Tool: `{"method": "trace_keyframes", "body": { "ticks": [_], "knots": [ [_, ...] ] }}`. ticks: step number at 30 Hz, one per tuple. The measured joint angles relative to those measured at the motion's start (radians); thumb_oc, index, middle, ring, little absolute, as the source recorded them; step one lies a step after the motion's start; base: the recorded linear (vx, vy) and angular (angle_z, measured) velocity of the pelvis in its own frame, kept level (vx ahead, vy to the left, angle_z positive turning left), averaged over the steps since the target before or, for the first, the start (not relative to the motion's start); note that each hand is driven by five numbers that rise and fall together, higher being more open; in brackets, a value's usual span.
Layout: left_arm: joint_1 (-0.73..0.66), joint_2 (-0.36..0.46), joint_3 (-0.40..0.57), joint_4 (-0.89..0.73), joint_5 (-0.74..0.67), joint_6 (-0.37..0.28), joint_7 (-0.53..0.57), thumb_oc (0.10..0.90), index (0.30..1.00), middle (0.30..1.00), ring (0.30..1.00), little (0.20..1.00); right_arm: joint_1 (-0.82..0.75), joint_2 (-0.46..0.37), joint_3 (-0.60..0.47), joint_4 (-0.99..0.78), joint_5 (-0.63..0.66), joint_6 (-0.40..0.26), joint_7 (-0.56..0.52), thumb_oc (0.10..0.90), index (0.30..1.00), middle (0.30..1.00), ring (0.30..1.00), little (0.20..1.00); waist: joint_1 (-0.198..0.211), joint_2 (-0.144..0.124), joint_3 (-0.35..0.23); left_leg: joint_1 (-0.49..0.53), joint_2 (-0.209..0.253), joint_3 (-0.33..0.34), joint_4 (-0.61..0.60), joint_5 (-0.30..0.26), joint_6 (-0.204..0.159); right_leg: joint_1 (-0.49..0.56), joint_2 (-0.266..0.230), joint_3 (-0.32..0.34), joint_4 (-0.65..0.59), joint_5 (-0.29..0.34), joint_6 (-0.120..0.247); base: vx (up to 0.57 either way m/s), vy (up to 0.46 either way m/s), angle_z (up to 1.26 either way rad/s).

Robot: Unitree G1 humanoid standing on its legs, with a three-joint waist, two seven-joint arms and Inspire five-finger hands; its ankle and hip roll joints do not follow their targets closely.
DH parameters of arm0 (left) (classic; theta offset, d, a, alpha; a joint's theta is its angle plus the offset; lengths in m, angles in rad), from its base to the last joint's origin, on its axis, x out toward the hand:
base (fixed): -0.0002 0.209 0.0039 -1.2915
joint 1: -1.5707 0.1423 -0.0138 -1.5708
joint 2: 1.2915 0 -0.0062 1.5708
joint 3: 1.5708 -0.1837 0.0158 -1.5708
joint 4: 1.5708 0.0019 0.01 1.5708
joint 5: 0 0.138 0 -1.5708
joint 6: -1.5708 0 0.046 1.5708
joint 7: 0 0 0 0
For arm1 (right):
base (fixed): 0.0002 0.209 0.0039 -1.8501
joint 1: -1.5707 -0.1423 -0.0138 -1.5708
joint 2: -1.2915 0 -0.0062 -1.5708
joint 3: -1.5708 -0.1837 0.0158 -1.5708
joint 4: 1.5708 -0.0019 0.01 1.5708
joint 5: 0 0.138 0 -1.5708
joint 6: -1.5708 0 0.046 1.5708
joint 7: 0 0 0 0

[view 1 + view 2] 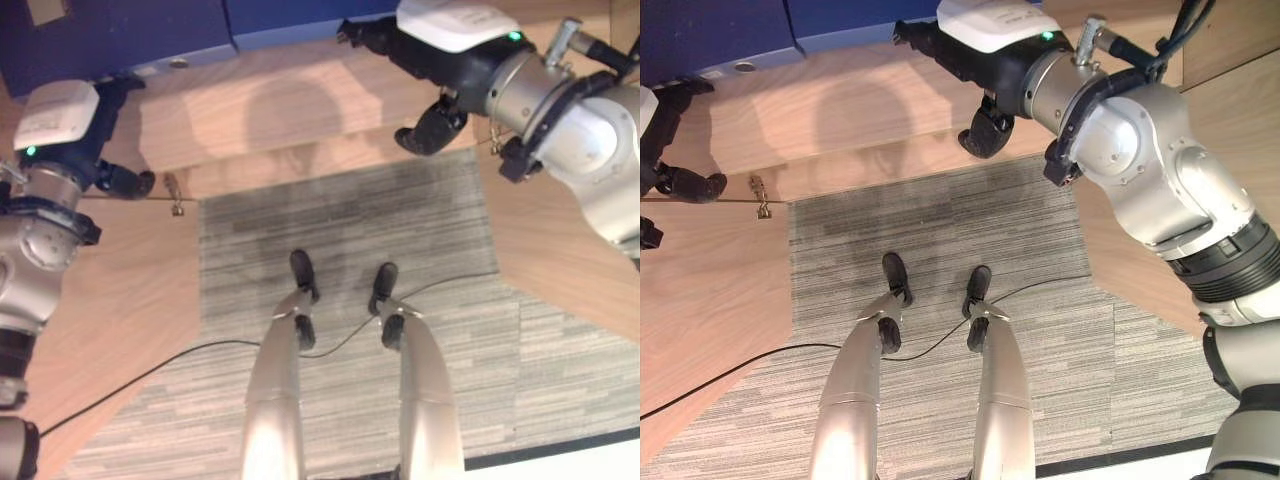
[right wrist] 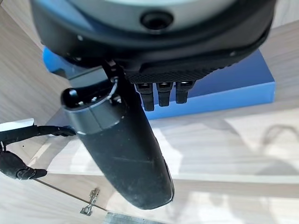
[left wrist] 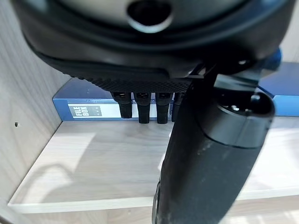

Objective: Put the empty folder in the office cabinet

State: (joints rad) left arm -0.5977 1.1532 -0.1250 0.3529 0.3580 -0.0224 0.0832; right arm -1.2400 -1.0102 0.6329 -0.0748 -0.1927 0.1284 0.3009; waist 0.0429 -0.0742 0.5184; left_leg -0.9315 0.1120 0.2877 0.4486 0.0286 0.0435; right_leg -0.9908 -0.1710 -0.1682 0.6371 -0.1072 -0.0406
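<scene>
A blue folder (image 1: pixel 130 35) lies flat at the back of the wooden cabinet shelf (image 1: pixel 300 110); its labelled spine (image 3: pixel 88 109) faces out. My left hand (image 1: pixel 60 125) is at the shelf's left end, open, its straight fingers (image 3: pixel 142 109) reaching to the folder's front edge. At the shelf's right end my right hand (image 1: pixel 450 45) is open too, with straight fingers (image 2: pixel 163 93) at the front edge of a second blue folder (image 2: pixel 233 88) and the thumb (image 2: pixel 121 154) hanging free. Whether the fingers touch the folders I cannot tell.
The cabinet's wooden doors stand open on both sides: the left door (image 1: pixel 120 280) with a metal hinge (image 1: pixel 176 196), and the right door (image 1: pixel 560 260). Grey carpet (image 1: pixel 350 230) lies in front of the cabinet. The cabinet's side wall (image 3: pixel 23 93) is close to my left hand.
</scene>
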Motion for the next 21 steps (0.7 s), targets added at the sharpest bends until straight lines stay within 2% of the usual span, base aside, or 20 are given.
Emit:
{"method": "trace_keyframes", "body": {
  "ticks": [4,9,18,21],
  "knots": [
    [-0.033,0.0,-0.02,0.014,-0.003,0.0,0.006,0.8,0.9,0.9,0.9,0.9,0.02,0.0,0.0,0.0,0.001,-0.001,0.0,0.8,0.9,0.9,0.9,0.9,0.016,0.0,0.0,-0.011,0.007,-0.004,0.0,0.006,-0.008,-0.011,0.006,-0.004,0.005,0.0,-0.004,0.0,0.0,0.0],
    [-0.045,-0.001,-0.026,0.027,-0.04,0.005,0.014,0.8,0.9,0.9,0.9,0.9,0.023,0.002,0.0,-0.001,0.01,-0.002,0.0,0.8,0.9,0.9,0.9,0.9,0.016,0.0,0.0,-0.014,0.008,-0.014,0.0,0.01,-0.011,-0.01,0.009,-0.012,0.006,0.001,-0.002,0.0,-0.002,0.01],
    [-0.054,-0.001,-0.03,0.029,-0.043,0.026,0.015,0.8,0.9,0.9,0.9,0.9,0.024,0.006,0.0,-0.017,0.01,-0.001,0.006,0.8,0.9,0.9,0.9,0.9,0.01,-0.002,-0.001,-0.007,0.009,-0.021,-0.022,0.022,-0.007,0.007,0.02,-0.015,-0.033,0.029,0.001,0.0,0.001,-0.02],
    [-0.052,-0.002,-0.037,0.042,-0.044,0.039,0.015,0.8,0.9,0.9,0.9,0.9,0.054,0.023,0.0,-0.048,0.01,-0.002,0.015,0.8,0.9,0.9,0.9,0.9,-0.004,-0.008,-0.001,0.025,0.007,-0.019,-0.059,0.041,-0.009,0.041,0.023,-0.017,-0.07,0.047,0.004,0.0,-0.012,0.0]
  ]
}}
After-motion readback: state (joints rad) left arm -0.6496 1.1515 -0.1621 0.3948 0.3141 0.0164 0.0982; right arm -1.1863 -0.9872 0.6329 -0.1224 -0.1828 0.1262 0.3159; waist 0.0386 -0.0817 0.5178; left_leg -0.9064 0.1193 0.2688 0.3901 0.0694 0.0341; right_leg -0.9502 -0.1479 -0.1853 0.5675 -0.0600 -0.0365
